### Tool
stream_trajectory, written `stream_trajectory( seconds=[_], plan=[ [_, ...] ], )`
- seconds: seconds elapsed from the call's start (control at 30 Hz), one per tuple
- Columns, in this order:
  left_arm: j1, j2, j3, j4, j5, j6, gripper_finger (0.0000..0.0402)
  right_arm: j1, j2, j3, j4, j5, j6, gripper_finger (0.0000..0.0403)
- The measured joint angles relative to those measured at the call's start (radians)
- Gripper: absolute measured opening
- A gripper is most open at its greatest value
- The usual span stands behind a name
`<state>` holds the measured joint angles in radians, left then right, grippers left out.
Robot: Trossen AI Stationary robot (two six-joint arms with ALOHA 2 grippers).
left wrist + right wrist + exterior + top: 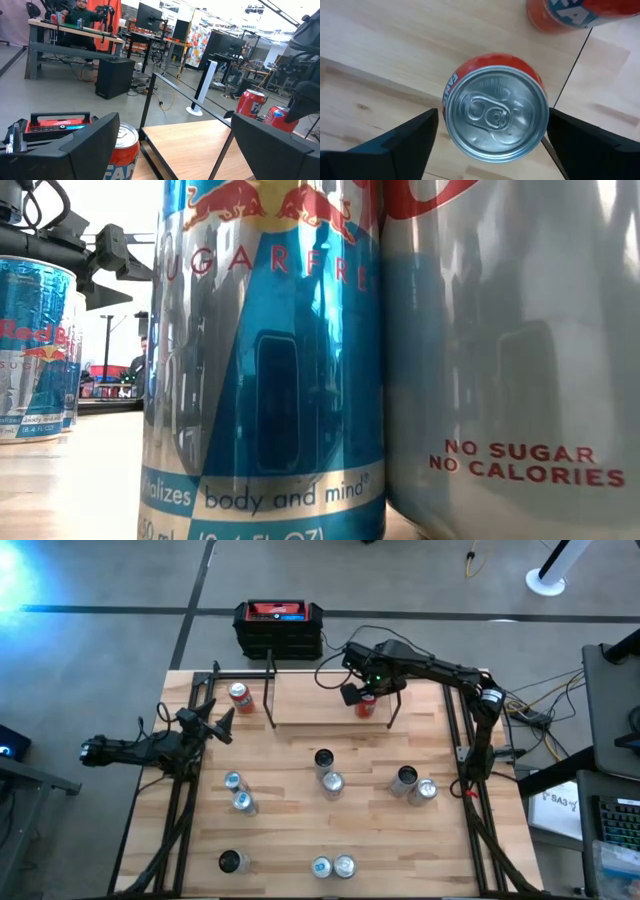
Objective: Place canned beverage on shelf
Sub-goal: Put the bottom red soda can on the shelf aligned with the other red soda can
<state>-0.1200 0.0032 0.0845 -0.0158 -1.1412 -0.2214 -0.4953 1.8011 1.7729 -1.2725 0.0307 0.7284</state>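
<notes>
The shelf (320, 700), a low light wood board on thin black posts, stands at the table's far middle. A red canned beverage (495, 117) stands upright on the board's right end, seen from above. My right gripper (365, 692) hangs over it, pointing down and open, one finger (410, 142) on each side of the can; no touch shows. A second red can (250, 102) stands close beside it. A third red can (238, 697) stands on the table left of the shelf. My left gripper (215, 725) waits open near that can, level.
Several silver and blue cans (330, 783) stand about the table's middle and near part. Two of them (260, 360) fill the low view. A black box with a red top (278, 625) sits beyond the table's far edge.
</notes>
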Motion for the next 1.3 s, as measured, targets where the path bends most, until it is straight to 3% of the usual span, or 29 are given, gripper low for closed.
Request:
stream_trajectory(
  seconds=[0.13, 0.5, 0.63, 0.83, 0.97, 1.3],
  plan=[
    [0.0, 0.0, 0.0, 0.0, 0.0, 0.0, 0.0368, 0.0, 0.0, 0.0, 0.0, 0.002, -0.001, 0.038],
    [0.0, 0.0, 0.0, 0.0, 0.0, 0.0, 0.0368, 0.0, 0.002, 0.0, 0.049, 0.075, 0.042, 0.0379],
    [0.0, 0.0, 0.0, 0.0, 0.0, 0.0, 0.0368, 0.0, 0.016, 0.0, 0.048, 0.068, 0.09, 0.0356],
    [0.0, 0.0, 0.0, 0.0, 0.0, 0.0, 0.0368, 0.003, 0.026, 0.0, 0.045, 0.04, 0.091, 0.0283],
    [0.0, 0.0, 0.0, 0.0, 0.0, 0.0, 0.0368, 0.002, 0.026, 0.0, 0.043, 0.03, 0.107, 0.0283],
    [0.0, 0.0, 0.0, 0.0, 0.0, 0.0, 0.0368, 0.002, 0.026, 0.001, -0.012, 0.025, 0.356, 0.0283]
  ],
)
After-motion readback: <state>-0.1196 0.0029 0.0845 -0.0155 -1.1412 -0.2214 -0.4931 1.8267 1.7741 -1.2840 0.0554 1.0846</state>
